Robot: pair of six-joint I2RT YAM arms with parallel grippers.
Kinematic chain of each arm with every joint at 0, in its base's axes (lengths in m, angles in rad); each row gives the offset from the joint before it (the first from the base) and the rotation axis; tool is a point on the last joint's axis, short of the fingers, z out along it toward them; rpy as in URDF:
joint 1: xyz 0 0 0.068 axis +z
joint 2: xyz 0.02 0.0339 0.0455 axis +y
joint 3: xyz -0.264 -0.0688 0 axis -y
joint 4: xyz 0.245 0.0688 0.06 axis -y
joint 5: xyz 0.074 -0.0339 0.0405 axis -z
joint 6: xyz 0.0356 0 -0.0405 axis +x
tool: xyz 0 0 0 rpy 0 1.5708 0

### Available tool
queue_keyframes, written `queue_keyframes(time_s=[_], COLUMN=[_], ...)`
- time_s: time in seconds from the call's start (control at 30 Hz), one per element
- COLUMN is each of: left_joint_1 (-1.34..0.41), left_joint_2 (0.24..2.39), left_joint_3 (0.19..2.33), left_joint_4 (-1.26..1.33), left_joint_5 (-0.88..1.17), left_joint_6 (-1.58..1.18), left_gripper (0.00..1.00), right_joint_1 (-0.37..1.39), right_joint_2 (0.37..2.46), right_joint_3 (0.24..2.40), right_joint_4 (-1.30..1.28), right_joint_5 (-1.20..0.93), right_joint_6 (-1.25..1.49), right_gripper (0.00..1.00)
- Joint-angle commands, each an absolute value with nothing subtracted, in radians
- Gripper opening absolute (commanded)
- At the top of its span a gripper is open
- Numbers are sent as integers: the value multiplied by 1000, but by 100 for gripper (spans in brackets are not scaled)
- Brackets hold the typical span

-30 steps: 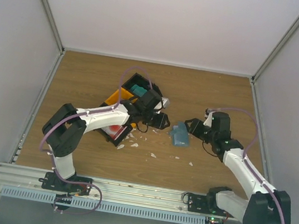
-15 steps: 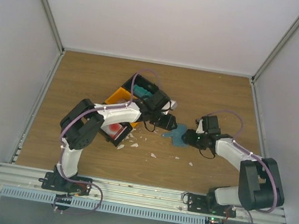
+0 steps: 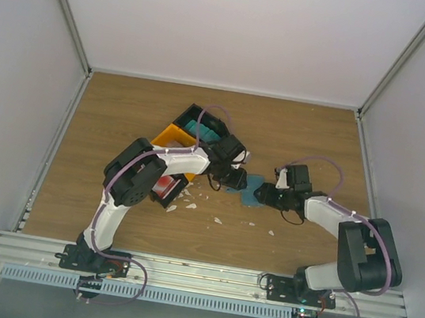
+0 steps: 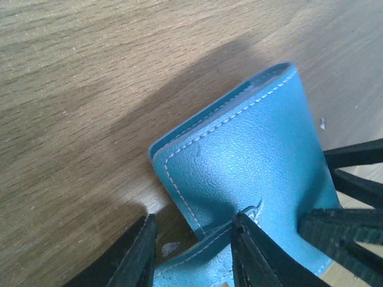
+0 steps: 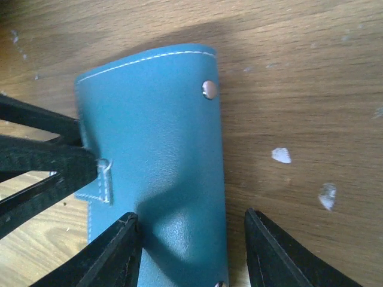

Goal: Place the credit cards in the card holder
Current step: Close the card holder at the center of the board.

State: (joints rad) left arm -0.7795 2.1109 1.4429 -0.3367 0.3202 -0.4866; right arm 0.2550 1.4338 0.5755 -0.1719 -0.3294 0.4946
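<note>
- Opening the folded card holder (image 3: 253,189) looks like the step in hand. It lies shut on the wooden table (image 3: 123,114), mid-table, between the tips of the two arms.
- The left gripper (image 4: 194,222) has its jaws apart. One finger rests on the cover beside the small tab (image 5: 100,186), and the other hangs over bare wood just off the stitched edge. Nothing looks pinched.
- The right gripper (image 5: 190,215) also has its jaws apart, straddling the holder's opposite end. One finger overlaps the cover, and the other is clear of it with wood showing between.
- To do this well, I judge the right arm should press the lower cover flat while the left catches only the top flap at the tab and lifts slowly. Catching both layers would drag the whole holder.
- The credit cards (image 3: 198,129) sit in a black-and-orange bin (image 3: 170,135) under the left arm, with teal card holders at the far end and a red-marked stack (image 3: 164,184) at the near end.
- Tiny white scraps (image 5: 281,155) dot the wood grain near the holder.
- White walls (image 3: 232,26) on metal framing enclose the table on three sides.
</note>
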Motion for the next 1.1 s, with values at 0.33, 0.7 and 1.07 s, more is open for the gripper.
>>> queue_keyframes(time_s=[0.33, 0.7, 1.07], left_joint_1=[-790, -790, -792], left_joint_2=[2181, 2070, 1635], left_joint_3=[1439, 1392, 1275], left_joint_4=[-391, -329, -377], left_joint_5=[199, 200, 15], left_joint_6=[-442, -444, -507], left_gripper=[14, 23, 50], right_joint_1=[224, 232, 443], right_joint_2=[1421, 1349, 1243], right_joint_3=[436, 493, 816], right_joint_4=[107, 13, -722], right_joint_5=[-581, -425, 168], right_joint_6=[611, 607, 630], right_gripper=[48, 3, 0])
